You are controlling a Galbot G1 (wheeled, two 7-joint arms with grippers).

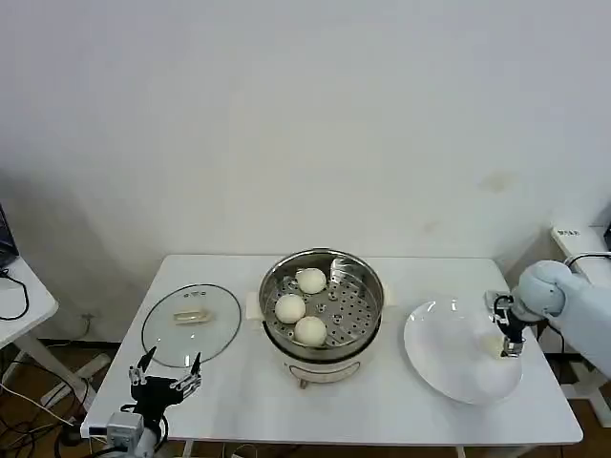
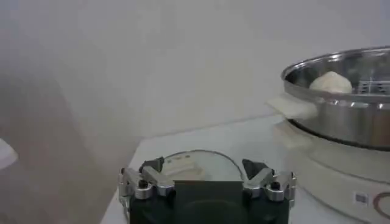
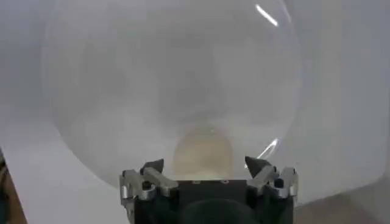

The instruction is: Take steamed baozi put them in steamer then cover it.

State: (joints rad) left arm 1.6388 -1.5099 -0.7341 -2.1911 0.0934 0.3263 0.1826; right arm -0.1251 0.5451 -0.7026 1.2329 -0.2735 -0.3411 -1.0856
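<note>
1. You are on the last bun: three steamed baozi (image 1: 309, 281) sit in the steamer (image 1: 322, 301), the fourth baozi (image 3: 202, 157) lies on the white plate (image 1: 449, 367).
2. Your right gripper (image 3: 207, 173) hangs just over that bun, jaws spread with the bun between them, not yet pinched.
3. Next, lower and close gently; it looks soft.
4. Your left gripper (image 1: 165, 375) waits spread, the cover (image 1: 191, 322) just ahead of it.
</note>
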